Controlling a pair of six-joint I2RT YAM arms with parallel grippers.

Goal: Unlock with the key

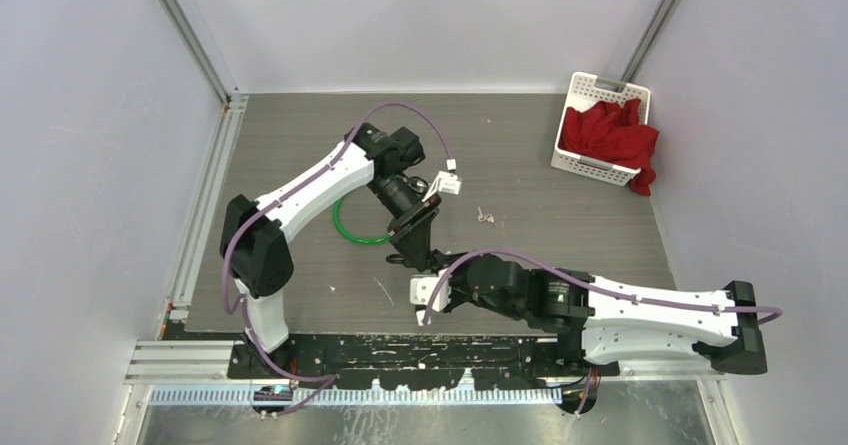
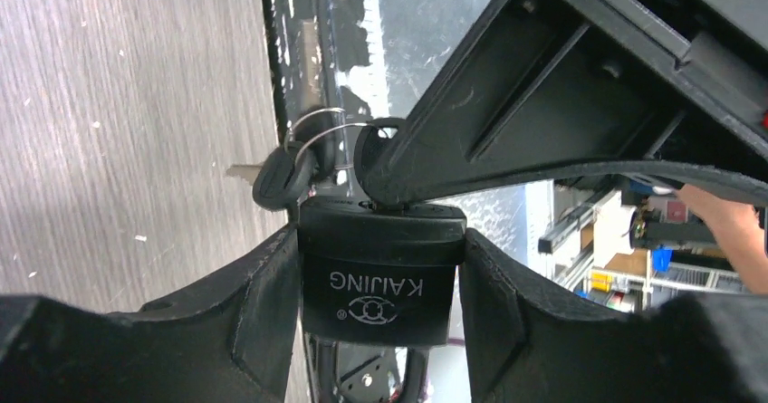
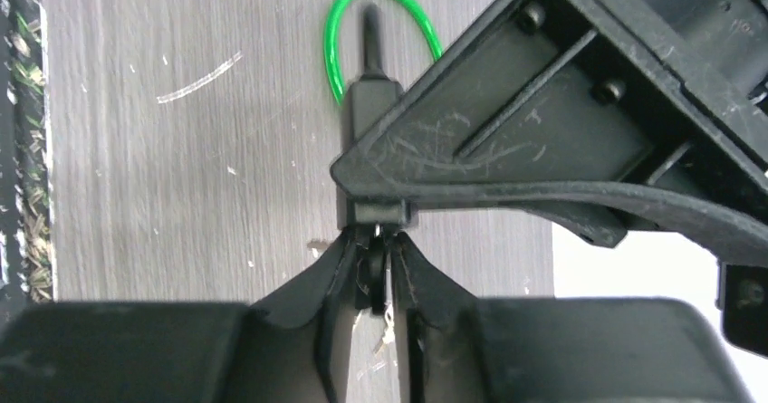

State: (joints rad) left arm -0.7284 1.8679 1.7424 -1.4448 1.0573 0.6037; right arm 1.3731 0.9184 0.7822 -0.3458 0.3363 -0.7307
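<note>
My left gripper (image 2: 379,276) is shut on a black padlock (image 2: 379,281) marked KAIJING, held by its sides above the table. In the top view the left gripper (image 1: 413,237) meets the right gripper (image 1: 432,283) near the table's front middle. My right gripper (image 3: 373,281) is shut on the black head of a key (image 3: 372,276) whose blade sits in the padlock's bottom (image 3: 376,211). A spare black-headed key (image 2: 283,178) hangs on a wire ring (image 2: 312,131) beside it. A green loop on the table shows beyond my right gripper.
A white basket (image 1: 600,125) with a red cloth (image 1: 612,137) stands at the back right. A green loop (image 1: 352,227) lies on the table under the left arm. Small white scraps (image 1: 486,216) lie mid-table. The metal rail (image 1: 400,350) runs along the front edge.
</note>
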